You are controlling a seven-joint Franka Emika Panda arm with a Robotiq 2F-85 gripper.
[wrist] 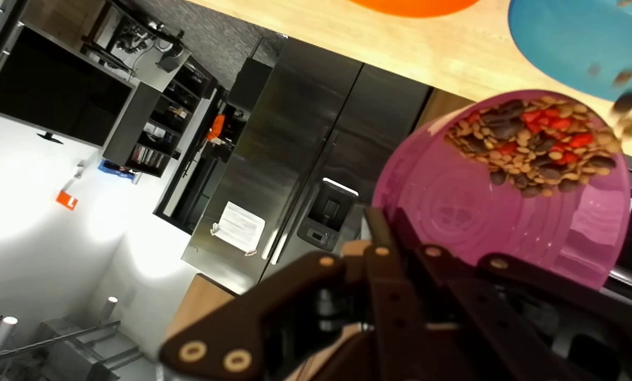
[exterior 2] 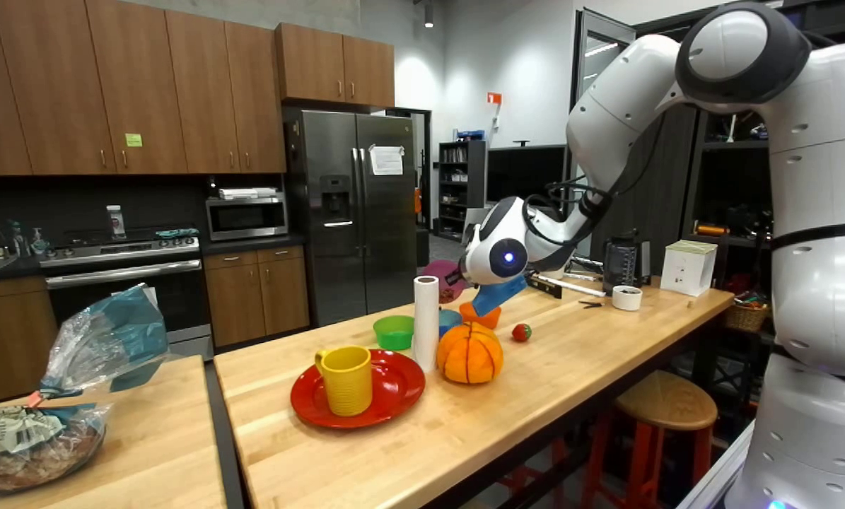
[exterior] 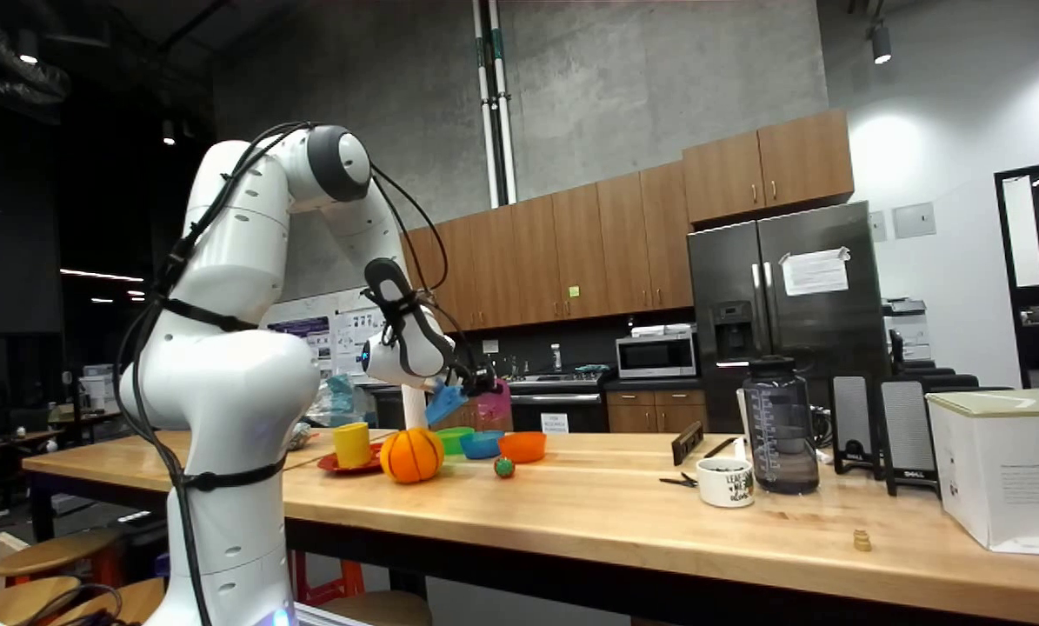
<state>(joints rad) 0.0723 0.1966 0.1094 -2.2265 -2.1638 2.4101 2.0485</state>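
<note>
My gripper [wrist: 387, 214] is shut on the rim of a pink bowl [wrist: 458, 222], held in the air and tipped on its side. Beans and lentils with red pieces [wrist: 538, 137] lie against its lower wall. A few blurred pieces [wrist: 623, 100] are in the air beside its rim, near the blue bowl [wrist: 564, 47]. Some pieces show inside the blue bowl at the frame's corner. The pink bowl also shows in both exterior views [exterior: 495, 403] [exterior 2: 438, 274], above the table by the blue bowl [exterior: 482, 446], the orange bowl [exterior: 523, 447] and the green bowl [exterior 2: 394, 334].
An orange pumpkin [exterior 2: 469, 353], a white upright roll [exterior 2: 426, 325] and a red plate [exterior 2: 401, 396] with a yellow mug [exterior 2: 349, 385] stand near the bowls. A strawberry [exterior 2: 521, 332] lies nearby. A bottle [exterior: 780, 426], white cup [exterior: 726, 483] and box [exterior: 1006, 478] stand farther along.
</note>
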